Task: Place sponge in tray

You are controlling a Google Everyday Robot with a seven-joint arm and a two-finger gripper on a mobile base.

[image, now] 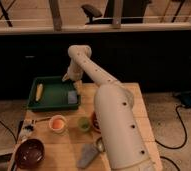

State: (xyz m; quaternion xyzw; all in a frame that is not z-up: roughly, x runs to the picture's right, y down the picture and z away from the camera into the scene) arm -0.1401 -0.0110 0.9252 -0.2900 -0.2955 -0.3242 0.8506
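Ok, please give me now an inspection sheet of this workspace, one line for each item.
Surface: wooden table, crowded on its left half.
Job's things: sponge lies inside the green tray, at its right end.
Clutter: yellow object in the tray; orange cup; green cup; maroon bowl; grey cloth.
Grippers: claw above the tray's far right corner, apart from the sponge.
Cables: black cables on the floor, right and left.
Surroundings: dark wall, office chair behind.
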